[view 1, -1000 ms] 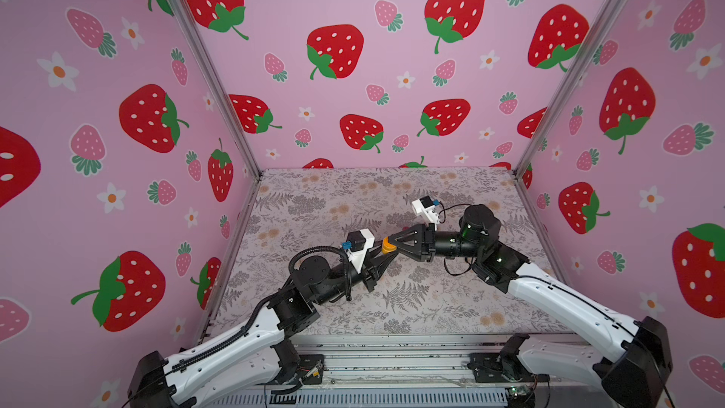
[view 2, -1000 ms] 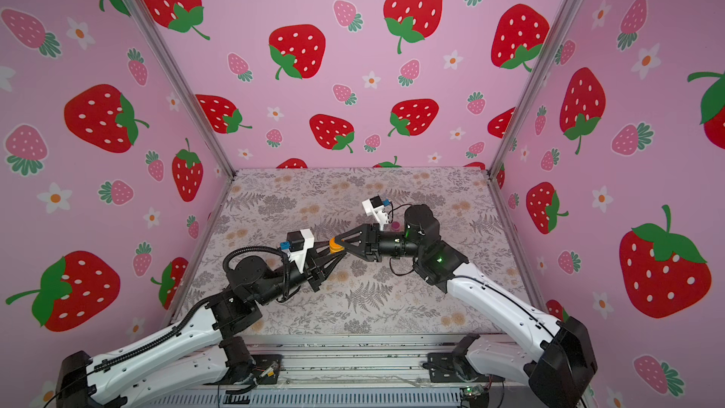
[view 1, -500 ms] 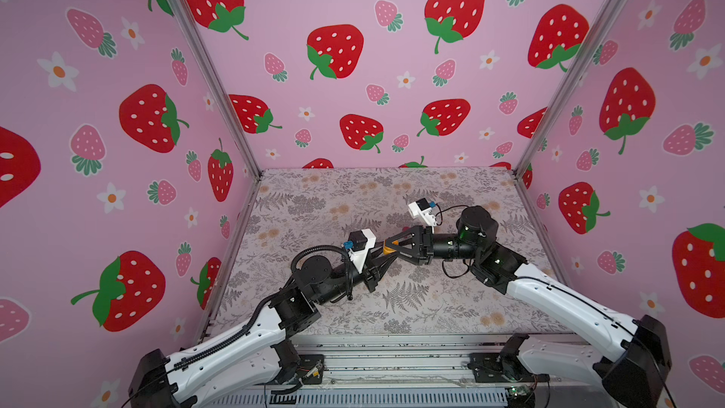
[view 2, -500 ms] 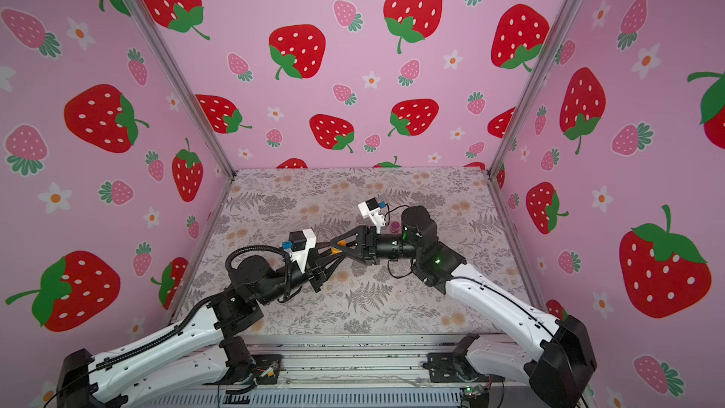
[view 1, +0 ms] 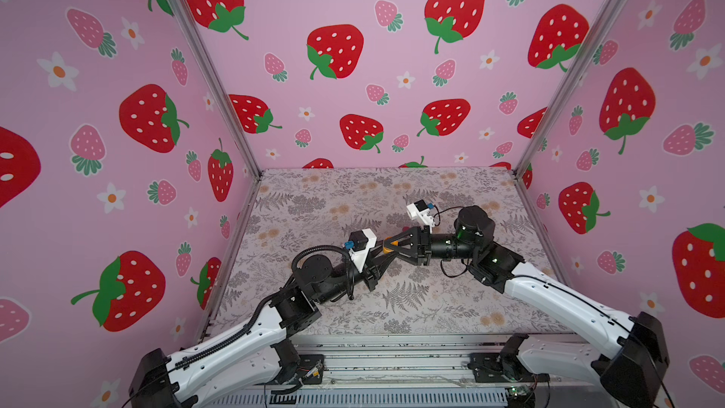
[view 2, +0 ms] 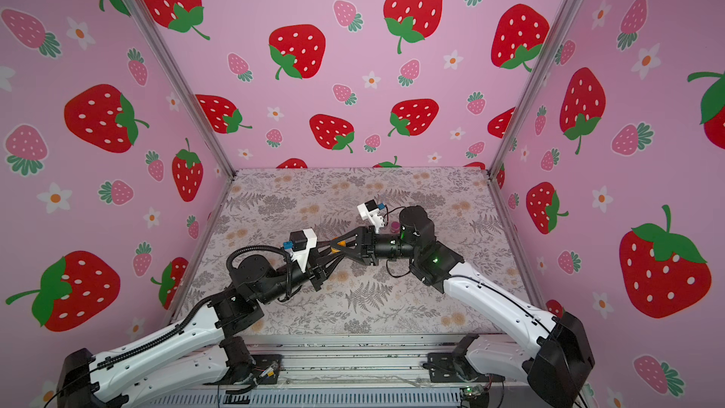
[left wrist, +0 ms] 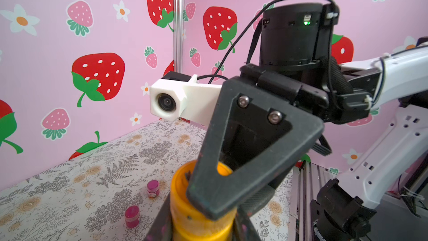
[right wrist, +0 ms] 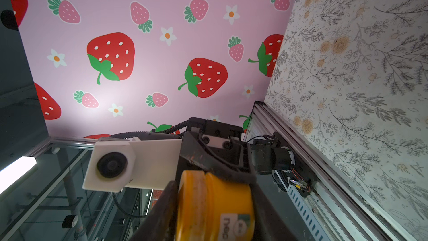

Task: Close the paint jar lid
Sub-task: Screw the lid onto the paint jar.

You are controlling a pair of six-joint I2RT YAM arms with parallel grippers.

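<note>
Orange paint jar (view 1: 391, 246): was held in the air above the middle of the worktop (view 1: 431, 308), upright.
Long axis: ran up and down, across both arms.
Left end effector (left wrist: 201, 224): clamped on the sides of the jar's body.
Right end effector (right wrist: 213, 195): fingers closed against its top and bottom, equally near.
Next move, as judged: the right fingers opening, then squeezing the lid down again.
</note>
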